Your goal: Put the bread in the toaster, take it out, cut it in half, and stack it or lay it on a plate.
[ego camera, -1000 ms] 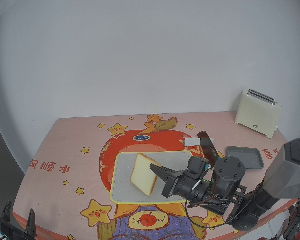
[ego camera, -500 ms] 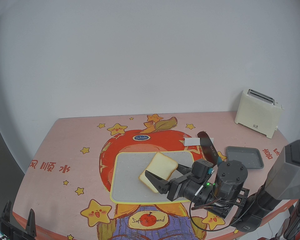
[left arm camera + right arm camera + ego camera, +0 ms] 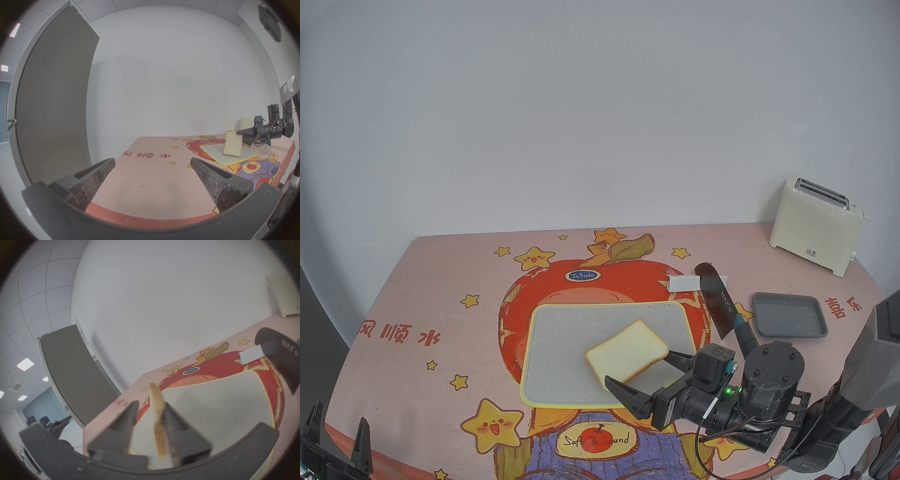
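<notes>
A slice of white bread (image 3: 626,353) with a tan crust is tilted over the front right part of the grey cutting mat (image 3: 562,350). My right gripper (image 3: 650,376) is open around its near edge. The right wrist view shows the bread (image 3: 157,408) edge-on between the two fingers of that gripper (image 3: 150,406). From the left wrist view, the bread (image 3: 232,143) is far off over the mat. My left gripper (image 3: 153,178) stands open and holds nothing, off the table's front left corner (image 3: 337,434). The cream toaster (image 3: 817,226) stands at the back right.
A black knife (image 3: 717,300) lies right of the mat, its blade tip resting on a small white block (image 3: 690,282). A grey rectangular plate (image 3: 789,314) sits between the knife and the toaster. The table's left side is bare pink printed cloth.
The right gripper has drawn back toward the table's front right and let go of the bread. The slice has turned but still stands steeply over the mat. The left gripper has not moved.
</notes>
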You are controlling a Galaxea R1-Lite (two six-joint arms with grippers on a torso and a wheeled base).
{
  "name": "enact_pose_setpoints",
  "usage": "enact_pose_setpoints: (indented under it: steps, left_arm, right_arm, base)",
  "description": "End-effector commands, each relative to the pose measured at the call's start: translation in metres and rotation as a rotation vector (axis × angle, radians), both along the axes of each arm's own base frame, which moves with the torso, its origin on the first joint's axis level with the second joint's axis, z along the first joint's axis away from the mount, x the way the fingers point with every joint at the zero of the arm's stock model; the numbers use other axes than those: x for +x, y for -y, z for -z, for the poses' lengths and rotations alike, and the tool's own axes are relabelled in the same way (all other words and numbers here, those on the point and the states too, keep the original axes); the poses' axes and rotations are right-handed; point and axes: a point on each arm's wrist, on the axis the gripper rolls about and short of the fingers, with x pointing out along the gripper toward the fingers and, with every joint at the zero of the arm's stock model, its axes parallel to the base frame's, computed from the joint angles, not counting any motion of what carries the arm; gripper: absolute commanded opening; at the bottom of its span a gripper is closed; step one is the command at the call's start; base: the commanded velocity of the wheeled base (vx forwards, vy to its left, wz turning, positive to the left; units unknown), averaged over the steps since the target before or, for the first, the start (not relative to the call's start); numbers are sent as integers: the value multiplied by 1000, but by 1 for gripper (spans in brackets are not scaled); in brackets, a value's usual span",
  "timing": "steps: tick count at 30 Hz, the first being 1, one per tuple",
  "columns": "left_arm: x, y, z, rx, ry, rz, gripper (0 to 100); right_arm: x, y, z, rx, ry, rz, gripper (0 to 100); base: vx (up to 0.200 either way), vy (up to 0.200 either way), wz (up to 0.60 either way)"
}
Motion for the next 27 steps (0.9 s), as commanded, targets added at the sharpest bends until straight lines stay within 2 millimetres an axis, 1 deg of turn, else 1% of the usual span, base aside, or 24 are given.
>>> enact_pose_setpoints:
  steps: [1,5,7,10,11,13,17,22,25,27]
  left_arm:
    - [0,0,5,0,-1,0,100]
    - [0,0,5,0,-1,0,100]
    - [0,0,5,0,-1,0,100]
    - [0,0,5,0,-1,0,100]
    - [0,0,5,0,-1,0,100]
    - [0,0,5,0,-1,0,100]
    - [0,0,5,0,-1,0,100]
    - [0,0,5,0,-1,0,100]
    - [0,0,5,0,-1,0,100]
    - [0,0,5,0,-1,0,100]
  right_arm:
    - [-1,0,2,-7,-4,-4,100]
    - [-2,-4,10,-27,-21,-7,100]
    - [0,-6,10,-24,-15,12,100]
    - [3,-11,5,2,-2,29,100]
    - [7,-15,-2,52,1,39,100]
    - [11,-21,-8,115,-8,45,100]
    - [11,-26,-12,153,-17,42,100]
    - [11,-25,-6,121,-86,59,100]
    - [6,-21,-7,91,-99,56,100]
    - [0,-17,-2,53,-117,48,100]
  base:
    - [0,0,0]
    - [0,0,0]
    - [0,0,0]
    - [0,0,0]
    - [0,0,0]
    - [0,0,0]
    - [0,0,0]
    - [0,0,0]
    - [0,0,0]
    - [0,0,0]
